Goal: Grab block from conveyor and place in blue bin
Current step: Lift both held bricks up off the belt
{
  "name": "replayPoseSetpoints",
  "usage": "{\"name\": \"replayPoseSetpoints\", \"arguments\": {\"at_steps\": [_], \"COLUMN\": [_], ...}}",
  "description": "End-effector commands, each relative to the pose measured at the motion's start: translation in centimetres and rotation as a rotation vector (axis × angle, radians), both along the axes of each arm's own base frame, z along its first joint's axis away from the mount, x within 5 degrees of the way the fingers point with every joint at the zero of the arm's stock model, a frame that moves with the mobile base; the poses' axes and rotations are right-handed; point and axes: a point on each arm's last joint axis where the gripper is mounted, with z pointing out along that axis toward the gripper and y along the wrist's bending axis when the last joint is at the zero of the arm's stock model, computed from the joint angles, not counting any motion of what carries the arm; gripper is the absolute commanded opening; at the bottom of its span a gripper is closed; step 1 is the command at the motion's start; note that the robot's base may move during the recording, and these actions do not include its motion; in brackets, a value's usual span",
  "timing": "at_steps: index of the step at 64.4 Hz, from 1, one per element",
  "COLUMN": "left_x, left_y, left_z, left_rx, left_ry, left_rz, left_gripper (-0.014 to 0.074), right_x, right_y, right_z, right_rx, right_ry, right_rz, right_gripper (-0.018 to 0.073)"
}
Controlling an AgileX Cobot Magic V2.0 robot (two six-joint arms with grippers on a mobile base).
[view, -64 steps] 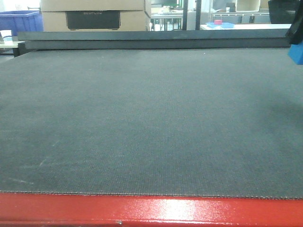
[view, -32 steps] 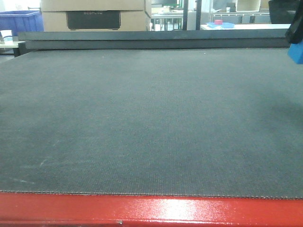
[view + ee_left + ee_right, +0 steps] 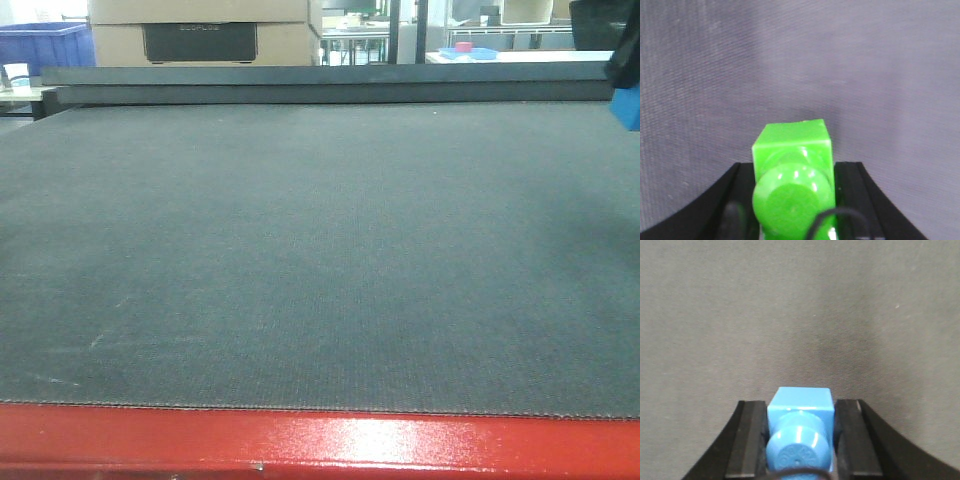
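Your right gripper [image 3: 800, 410] is closed narrow on the block [image 3: 800, 397], black jaws pressing both its sides, and holds it over the right side of the conveyor [image 3: 300, 250], seemingly not resting on it (the left gripper [image 3: 792, 172] likewise clamps a green block [image 3: 792, 140] above the conveyor). So I judge the grab is done and the carrying step is in hand. Next you must bring the block to the blue bin [image 3: 45, 45], standing beyond the far left corner of the conveyor, and part the jaws only above its opening.
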Motion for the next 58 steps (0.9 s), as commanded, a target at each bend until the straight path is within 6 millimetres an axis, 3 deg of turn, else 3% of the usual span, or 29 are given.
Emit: {"name": "replayPoseSetpoints", "arguments": {"at_steps": [1,13,24,42,58], "left_x": [-0.6,-2.3,-4.6,-10.6,-17.2], "left_y": [-2.4,-6.6,-8.9,-9.5,-8.5], "left_z": [3.2,7.7,9.7,10.3,13.9], "left_rx": [-0.021,-0.038,-0.067,-0.098,-0.113], "left_ry": [-0.084,-0.231,-0.318,-0.441,-0.648], "left_rz": [-0.023,-0.09,-0.13,-0.161,-0.16], "left_gripper": [-0.0111,-0.0111,-0.0111,-0.0111,-0.0111], "right_x": [-0.1,-0.9,-2.9,-7.1,-11.3], "right_y": [-0.4,-1.3,-1.8,-2.4,-2.9], "right_z": [0.2,-1.2,-2.3,-1.4,1.7], "right_rx": [-0.027,-0.034,-0.07,-0.057,-0.034], "right_ry": [-0.029,-0.019,-0.025,-0.113,-0.268], "right_rz": [-0.001,-0.029,-0.023,-0.027,-0.029], "right_gripper": [-0.0151,-0.0151,-0.0151,-0.0151,-0.0151]}}
